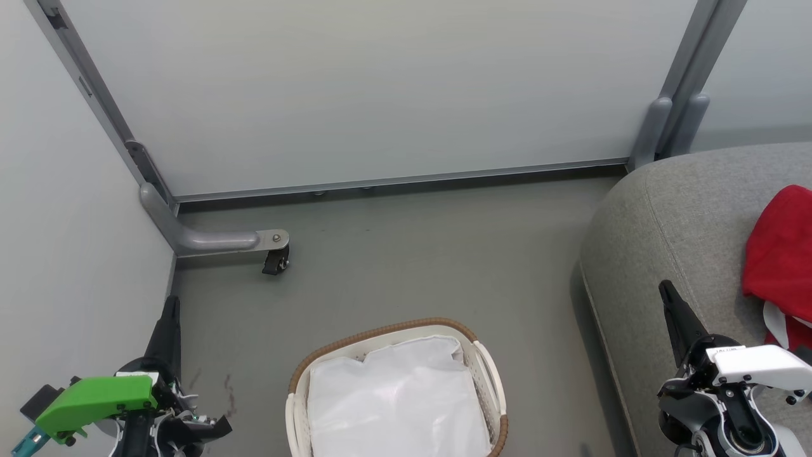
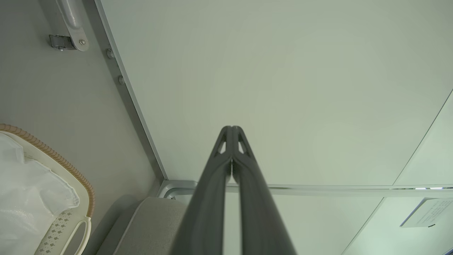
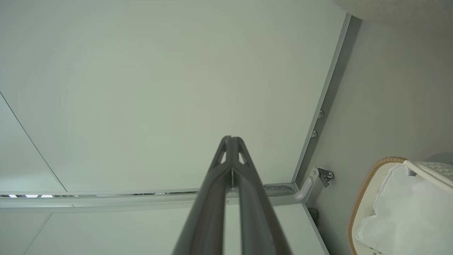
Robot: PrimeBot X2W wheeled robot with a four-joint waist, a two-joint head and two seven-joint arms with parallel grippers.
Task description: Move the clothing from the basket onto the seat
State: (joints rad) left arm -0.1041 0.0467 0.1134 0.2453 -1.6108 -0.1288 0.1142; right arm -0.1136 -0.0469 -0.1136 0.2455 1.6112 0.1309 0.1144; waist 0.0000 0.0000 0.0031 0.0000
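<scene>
Clothing (image 1: 783, 254), soft bright red fabric with a white patch at its lower edge: lies bunched on top of the large rounded grey woven-fabric upholstered seat (image 1: 672, 228), at the right edge of the head view, partly cut off by the frame; how many garments make up the heap cannot be told. The clothing is well apart from the small oval white plastic laundry basket (image 1: 380, 332).

Seat: stitched seam along its rounded edge; stands on the plain grey floor (image 1: 412, 254) to the right of the basket; a corner of the seat also shows at the bottom of the left wrist view.

Basket: slotted sides, brown woven rim; stands on the floor at bottom centre of the head view; inside the basket lies a crumpled plain white cloth liner (image 1: 399, 400).

Left gripper (image 1: 170, 306), two long dark fingers ahead of a green housing (image 1: 95, 400): at lower left, beside a pale wall panel, pointing up the view; fingers (image 2: 212, 184) pressed together tip to tip, nothing between them.

Right gripper (image 1: 667, 293), two long dark fingers ahead of a white housing (image 1: 758, 365): at lower right, over the front part of the seat, near the clothing but apart from it; fingers (image 3: 212, 191) clenched together, holding nothing.

Surroundings: pale grey partition panels (image 1: 380, 95) in metal frames; a curved grey metal foot (image 1: 209, 240) with a small black caster (image 1: 276, 261) on the floor beyond the basket
</scene>
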